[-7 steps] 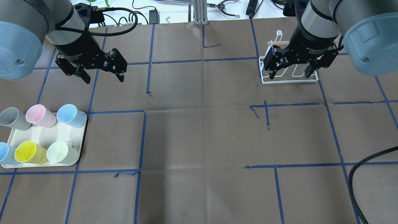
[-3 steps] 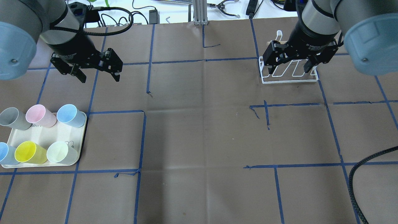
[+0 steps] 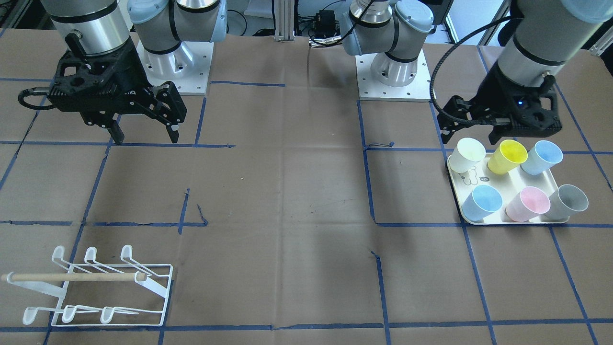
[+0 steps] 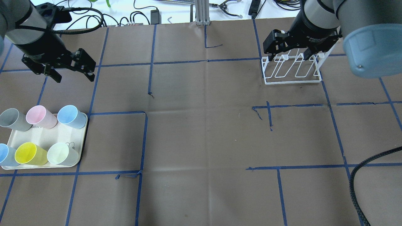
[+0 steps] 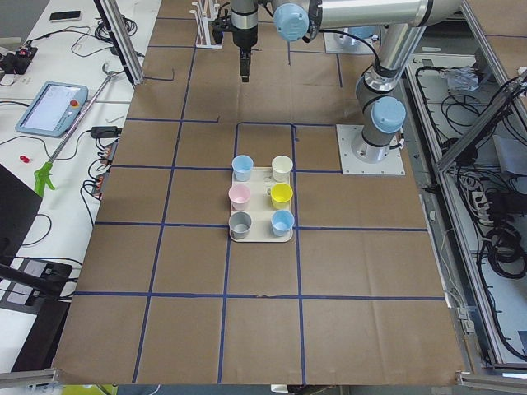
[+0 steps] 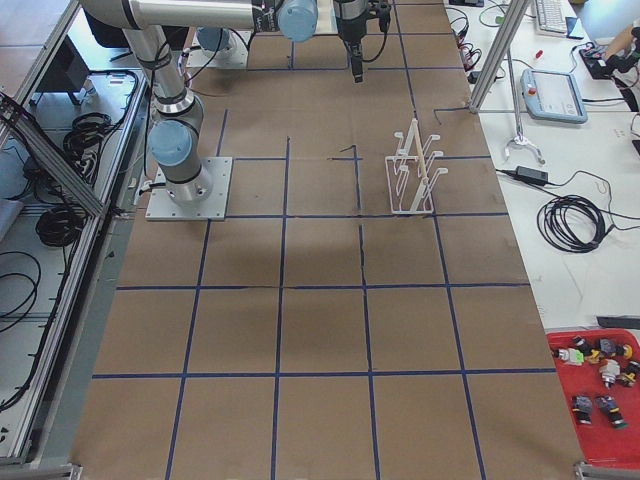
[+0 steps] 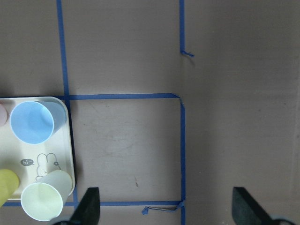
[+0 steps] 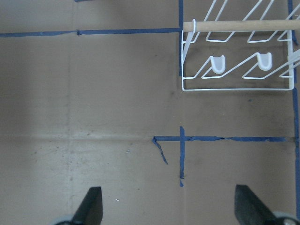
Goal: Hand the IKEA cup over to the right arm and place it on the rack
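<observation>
Well, left pincer and right pincer hang released over brown paper (blue-taped grid), cables beyond.

Robotics lab test cell. Robot base plates are bolted to a table that is covered in brown paper and gridded with blue tape. A teach pendant, aluminium framing and loose cables are seen alongside.

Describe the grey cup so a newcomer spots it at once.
On the robot's left side of the table sits a cream tray holding six cups in two rows of three. The grey cup stands at the outer corner of the row farther from the robot, beside the pink cup; it is the only grey one.
</observation>
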